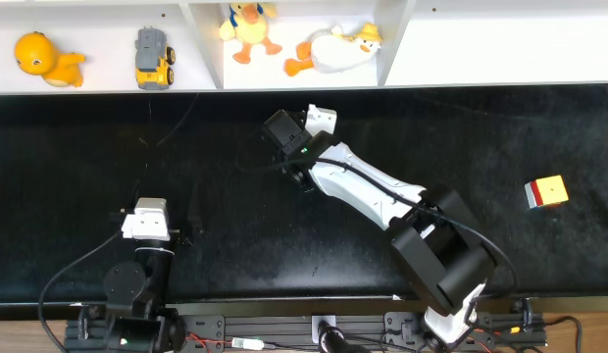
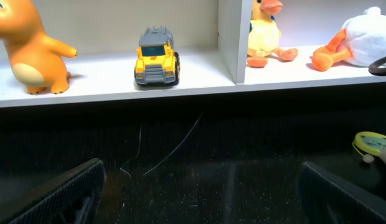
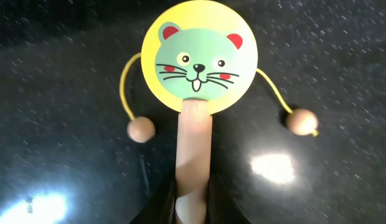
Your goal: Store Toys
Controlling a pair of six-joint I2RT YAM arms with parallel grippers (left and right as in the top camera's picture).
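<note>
A rattle drum (image 3: 199, 62) with a green cat face on a yellow disc, a wooden handle (image 3: 193, 155) and two beads on strings lies over the black tabletop. My right gripper (image 3: 192, 210) is shut on the end of its handle. In the top view that gripper (image 1: 287, 137) sits near the table's middle, close to the shelf. The drum's edge (image 2: 373, 144) shows low in the left wrist view. My left gripper (image 2: 199, 205) is open and holds nothing, near its base (image 1: 147, 221).
A white shelf (image 1: 314, 78) runs along the back. It holds an orange figure (image 1: 47, 57), a yellow truck (image 1: 154, 57), a yellow duck plush (image 1: 249, 29) and a white duck plush (image 1: 335, 49). A red and yellow cube (image 1: 546, 191) lies at the right.
</note>
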